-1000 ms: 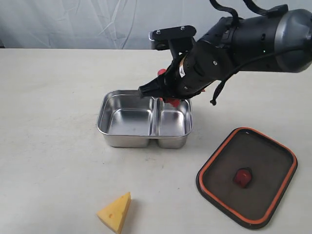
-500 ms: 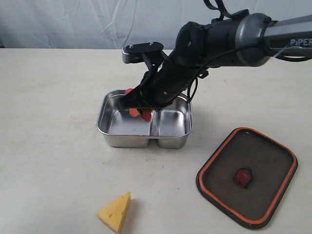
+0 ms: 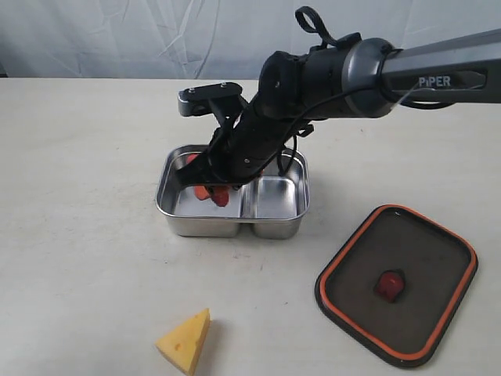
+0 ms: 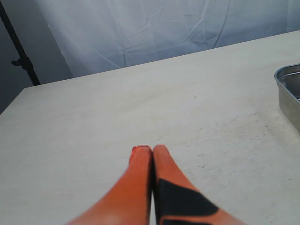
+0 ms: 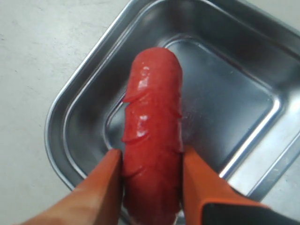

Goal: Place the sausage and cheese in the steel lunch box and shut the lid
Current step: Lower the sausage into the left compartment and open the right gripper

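My right gripper (image 5: 151, 161) is shut on the red ridged sausage (image 5: 152, 136), holding it low over the larger compartment of the steel lunch box (image 5: 70, 110). In the exterior view the same gripper (image 3: 213, 190) reaches into the box's (image 3: 293, 223) left compartment with the sausage (image 3: 221, 197) mostly hidden by the arm. The yellow cheese wedge (image 3: 186, 341) lies on the table near the front edge. The dark lid (image 3: 427, 262) with its orange rim rests flat to the right of the box. My left gripper (image 4: 152, 150) is shut on nothing above bare table, with the box's edge (image 4: 287, 91) at the side.
The right arm (image 3: 337, 74) stretches from the upper right across the box. A pale curtain (image 3: 156, 35) backs the table. A dark stand leg (image 4: 18, 51) shows beyond the table's corner in the left wrist view.
My right gripper has carried the sausage leftward from above the smaller right compartment and lowered it into the larger left one. Cheese and lid have not moved.
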Robot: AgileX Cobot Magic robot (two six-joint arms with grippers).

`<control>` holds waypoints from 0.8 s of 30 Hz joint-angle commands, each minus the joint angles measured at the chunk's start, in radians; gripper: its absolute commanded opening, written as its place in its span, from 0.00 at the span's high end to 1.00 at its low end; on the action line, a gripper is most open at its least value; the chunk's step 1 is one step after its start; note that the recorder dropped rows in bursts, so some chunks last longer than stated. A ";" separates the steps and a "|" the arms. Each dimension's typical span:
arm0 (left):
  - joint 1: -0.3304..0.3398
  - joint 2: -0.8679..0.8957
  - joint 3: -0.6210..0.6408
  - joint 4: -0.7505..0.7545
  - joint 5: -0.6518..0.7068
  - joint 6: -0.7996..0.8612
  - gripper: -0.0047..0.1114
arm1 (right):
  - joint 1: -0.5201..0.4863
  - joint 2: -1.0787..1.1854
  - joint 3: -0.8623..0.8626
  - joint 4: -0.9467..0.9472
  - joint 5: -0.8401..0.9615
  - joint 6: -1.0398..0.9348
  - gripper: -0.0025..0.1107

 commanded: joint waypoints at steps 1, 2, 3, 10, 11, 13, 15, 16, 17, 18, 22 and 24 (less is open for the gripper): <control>-0.007 -0.004 0.003 0.000 -0.010 -0.002 0.96 | 0.000 -0.003 -0.007 0.017 -0.024 -0.004 0.99; -0.007 -0.004 0.003 0.000 -0.010 -0.002 0.96 | 0.000 -0.001 -0.007 0.017 -0.024 -0.002 0.99; -0.007 -0.004 0.003 0.000 -0.010 -0.002 0.96 | 0.000 -0.001 -0.007 0.017 -0.024 -0.002 0.99; -0.007 -0.004 0.003 0.000 -0.010 -0.002 0.96 | 0.000 -0.001 -0.007 0.014 -0.020 0.007 0.99; -0.007 -0.004 0.003 0.000 -0.010 -0.002 0.96 | 0.000 -0.001 -0.007 0.014 -0.018 0.007 0.99; -0.007 -0.004 0.003 0.000 -0.010 -0.002 0.96 | 0.000 -0.001 -0.007 0.014 -0.012 0.007 0.99; -0.007 -0.004 0.003 0.000 -0.010 -0.002 0.96 | 0.000 -0.001 -0.007 0.008 0.003 0.007 0.99; -0.007 -0.004 0.003 0.000 -0.010 -0.002 0.96 | 0.000 -0.001 -0.007 0.008 0.006 0.007 0.99; -0.007 -0.004 0.003 0.000 -0.010 -0.002 0.96 | 0.000 -0.001 -0.007 0.008 0.008 0.007 0.99; -0.007 -0.004 0.003 0.000 -0.010 -0.002 0.96 | 0.000 -0.001 -0.007 0.008 0.008 0.007 0.99; -0.007 -0.004 0.003 0.000 -0.010 -0.002 0.96 | 0.000 -0.001 -0.007 0.008 0.008 0.007 0.99; -0.007 -0.004 0.003 0.000 -0.010 -0.002 0.96 | 0.000 -0.001 -0.007 0.008 0.008 0.007 0.99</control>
